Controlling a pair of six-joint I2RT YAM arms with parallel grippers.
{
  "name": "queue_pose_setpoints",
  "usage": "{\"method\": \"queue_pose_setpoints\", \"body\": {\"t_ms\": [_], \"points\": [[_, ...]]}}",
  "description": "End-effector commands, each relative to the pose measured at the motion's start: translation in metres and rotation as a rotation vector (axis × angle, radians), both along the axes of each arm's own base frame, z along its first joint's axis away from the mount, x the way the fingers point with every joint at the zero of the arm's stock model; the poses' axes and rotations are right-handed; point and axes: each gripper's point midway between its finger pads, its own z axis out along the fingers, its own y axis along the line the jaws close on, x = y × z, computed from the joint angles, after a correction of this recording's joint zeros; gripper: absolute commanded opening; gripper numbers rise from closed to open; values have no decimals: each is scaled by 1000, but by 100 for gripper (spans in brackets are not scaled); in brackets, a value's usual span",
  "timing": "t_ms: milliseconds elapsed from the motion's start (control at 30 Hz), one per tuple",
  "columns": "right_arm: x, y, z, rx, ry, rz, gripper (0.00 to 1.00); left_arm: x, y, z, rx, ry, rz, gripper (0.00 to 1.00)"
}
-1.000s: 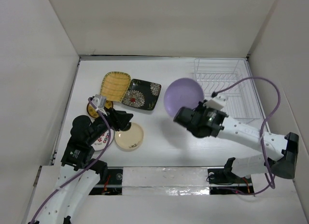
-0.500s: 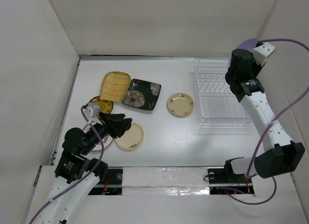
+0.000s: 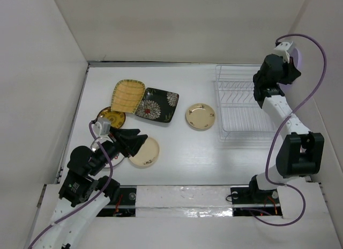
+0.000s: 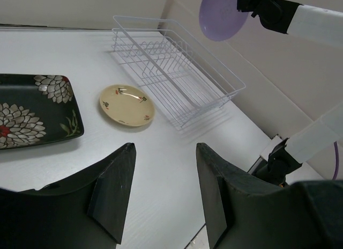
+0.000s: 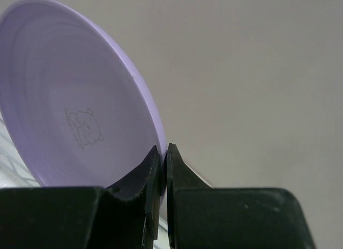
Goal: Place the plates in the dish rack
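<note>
Pinching the purple plate [image 5: 64, 99] by its rim with the right gripper [image 5: 163, 162], with the fingers shut tight on it. Holding it high in the air, tipped up, near the far right corner of the white dish rack [image 3: 244, 107], not in a slot. Holding the left gripper [image 4: 163, 190] open with nothing in it, high up by a cream plate [image 3: 143, 152]. Lying flat on the table [image 3: 177, 163]: a yellow square plate [image 3: 127, 95], a black flower plate [image 3: 157, 104], a brown plate [image 3: 111, 119], and a gold-rimmed cream plate [image 3: 200, 116] near the rack.

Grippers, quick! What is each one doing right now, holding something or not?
Left gripper: open, holding nothing.
Right gripper: shut on the rim of the lavender plate, held up in the air.
</note>
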Motion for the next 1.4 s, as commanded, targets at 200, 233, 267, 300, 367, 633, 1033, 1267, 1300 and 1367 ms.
{"method": "queue_pose_setpoints", "body": {"t_ms": [200,233,267,300,367,633,1033,1267,1300,1367], "points": [[21,10,10,-72,-28,74,0,0,0,7,-22,-23,2,45],[25,11,4,-68,-10,85,0,0,-1,6,-18,-20,1,45],[28,11,2,-65,-14,87,0,0,-1,6,-18,-18,-3,45],[30,11,-1,-63,-7,89,0,0,-2,6,-16,-18,-6,45],[37,17,-10,-57,6,108,0,0,-2,5,-15,-17,-7,45],[55,27,-39,-59,58,132,0,2,-4,3,-6,-7,-11,45],[53,21,-20,-102,22,100,0,3,-6,1,1,1,-22,45],[51,14,-31,-86,33,108,0,3,-7,0,2,4,-24,45],[51,14,-35,-84,41,109,0,3,-7,0,2,4,-24,45],[51,15,-47,-79,63,109,0,3,-7,0,2,4,-24,45]]}}
